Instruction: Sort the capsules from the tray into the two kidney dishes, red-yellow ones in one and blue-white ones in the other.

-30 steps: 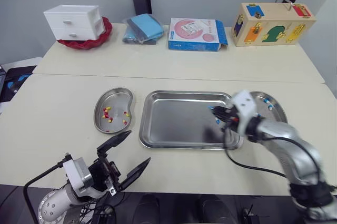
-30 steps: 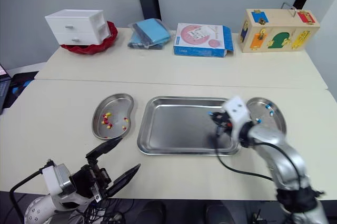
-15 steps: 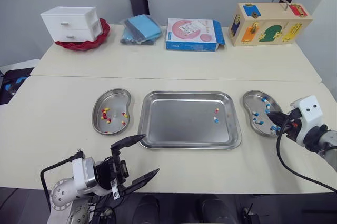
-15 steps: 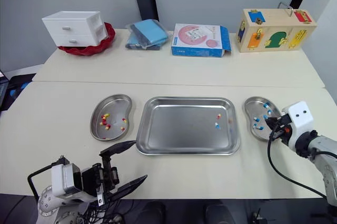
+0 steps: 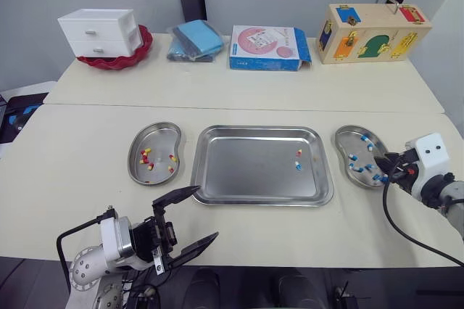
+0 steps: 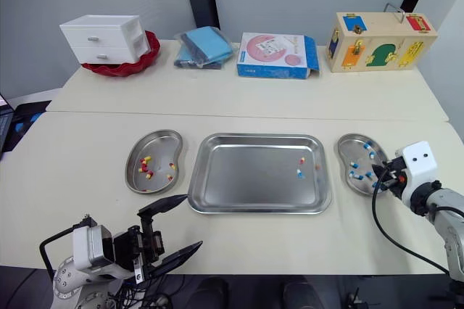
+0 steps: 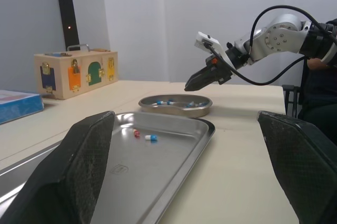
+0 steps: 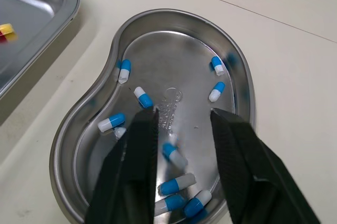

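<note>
Over the right dish (image 5: pixel 351 136), right gripper (image 8: pixel 184 113) hung with fingers spread, holding nothing. Blue-white capsules (image 8: pixel 142 98) lay in the dish below it. Looked like the drop-off step of a blue-white run. Tray (image 5: pixel 246 167) had two left near its right end: a red-yellow capsule (image 5: pixel 298 152) and a lone blue-white capsule (image 5: pixel 296 166) just beside it. Left dish (image 5: pixel 156 135) held the red-yellow lot. Left gripper (image 5: pixel 206 212) sat open and empty near the table (image 5: pixel 87 149) front edge. Next move, probably: reach over to the tray and pinch one capsule without nudging its neighbour.
</note>
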You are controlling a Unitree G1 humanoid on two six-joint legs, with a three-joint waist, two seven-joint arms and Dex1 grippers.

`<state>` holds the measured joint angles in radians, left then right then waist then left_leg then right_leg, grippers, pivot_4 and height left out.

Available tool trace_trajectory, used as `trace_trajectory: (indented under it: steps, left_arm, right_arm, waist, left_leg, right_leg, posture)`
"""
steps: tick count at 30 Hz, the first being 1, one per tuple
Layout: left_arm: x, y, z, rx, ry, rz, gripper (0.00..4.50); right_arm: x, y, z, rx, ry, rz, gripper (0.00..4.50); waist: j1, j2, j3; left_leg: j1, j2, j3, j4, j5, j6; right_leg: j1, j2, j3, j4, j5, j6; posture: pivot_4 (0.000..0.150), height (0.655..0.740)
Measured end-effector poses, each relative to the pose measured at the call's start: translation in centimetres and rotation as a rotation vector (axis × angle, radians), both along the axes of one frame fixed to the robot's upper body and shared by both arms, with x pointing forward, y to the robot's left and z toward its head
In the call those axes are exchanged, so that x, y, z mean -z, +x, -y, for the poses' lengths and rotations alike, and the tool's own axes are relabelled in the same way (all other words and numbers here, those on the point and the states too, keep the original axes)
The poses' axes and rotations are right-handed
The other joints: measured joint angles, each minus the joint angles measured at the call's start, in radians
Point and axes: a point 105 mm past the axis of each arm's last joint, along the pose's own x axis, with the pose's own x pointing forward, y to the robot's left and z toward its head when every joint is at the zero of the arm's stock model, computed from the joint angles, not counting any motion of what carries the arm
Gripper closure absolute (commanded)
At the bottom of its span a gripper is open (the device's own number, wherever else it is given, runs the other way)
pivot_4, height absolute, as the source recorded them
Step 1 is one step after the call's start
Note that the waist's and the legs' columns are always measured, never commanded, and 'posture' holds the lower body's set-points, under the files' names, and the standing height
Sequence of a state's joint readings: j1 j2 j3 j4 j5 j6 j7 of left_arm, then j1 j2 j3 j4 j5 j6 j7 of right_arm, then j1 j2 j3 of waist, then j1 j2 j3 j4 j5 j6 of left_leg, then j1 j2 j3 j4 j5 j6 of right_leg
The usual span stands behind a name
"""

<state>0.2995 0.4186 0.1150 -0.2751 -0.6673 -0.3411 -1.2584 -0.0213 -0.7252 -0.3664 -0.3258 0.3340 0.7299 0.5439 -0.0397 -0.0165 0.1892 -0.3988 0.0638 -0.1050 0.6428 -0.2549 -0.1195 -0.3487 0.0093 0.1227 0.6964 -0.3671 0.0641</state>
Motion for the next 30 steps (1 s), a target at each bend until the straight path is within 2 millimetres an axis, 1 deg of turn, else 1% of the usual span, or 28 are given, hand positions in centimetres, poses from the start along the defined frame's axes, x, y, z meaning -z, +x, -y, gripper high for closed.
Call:
trace_trajectory:
  steps: [3,6,11,16,22,30]
  left_arm:
    - [0.13,0.03,-0.10,-0.006,-0.003,-0.001,0.00]
    - [0.09,-0.07,-0.17,-0.005,-0.001,0.013,0.00]
    - [0.34,0.08,-0.35,-0.011,-0.004,0.005,0.00]
    - [-0.21,0.45,-0.66,-0.018,-0.010,0.031,0.00]
    - [0.34,-0.19,-0.99,-0.029,-0.004,0.011,0.00]
    - [0.32,-0.20,-0.99,-0.033,-0.006,0.016,0.00]
  right_arm:
    - [0.01,0.00,0.01,0.000,0.000,0.000,1.12]
    - [0.01,0.00,-0.02,-0.002,0.001,0.000,0.04]
    - [-0.19,-0.18,-0.45,-0.044,0.006,0.011,0.04]
    - [-0.26,-0.82,-0.50,-0.112,-0.007,0.002,0.04]
    - [-0.37,-0.76,0.31,-0.117,-0.018,-0.004,0.04]
    - [-0.44,-0.71,0.19,-0.136,-0.015,-0.001,0.04]
  waist:
    - [0.000,0.000,0.000]
    - [0.000,0.000,0.000]
    - [0.000,0.000,0.000]
    - [0.005,0.000,0.000]
    - [0.005,0.000,0.000]
    - [0.007,0.000,0.000]
  left_leg:
    - [0.000,0.000,0.000,0.000,0.000,0.000]
    - [0.000,0.000,0.000,0.000,0.000,0.000]
    - [0.000,0.000,0.000,0.000,0.000,0.000]
    - [0.000,0.000,0.000,0.000,0.000,0.000]
    - [0.000,0.000,0.000,0.001,0.000,0.000]
    - [0.001,0.000,0.000,0.001,0.000,0.000]
  right_leg:
    - [0.000,0.000,0.000,0.000,0.000,0.000]
    - [0.000,0.000,0.000,0.000,0.000,0.000]
    - [0.000,0.000,0.000,0.000,0.000,0.000]
    - [0.001,0.000,0.000,0.000,0.000,0.000]
    - [0.001,0.000,0.000,0.000,0.000,0.000]
    - [0.001,0.000,0.000,0.000,0.000,0.000]
  posture:
    - [0.150,0.7400]
    - [0.150,0.7400]
    - [0.150,0.7400]
    - [0.150,0.7400]
    - [0.150,0.7400]
    - [0.150,0.7400]
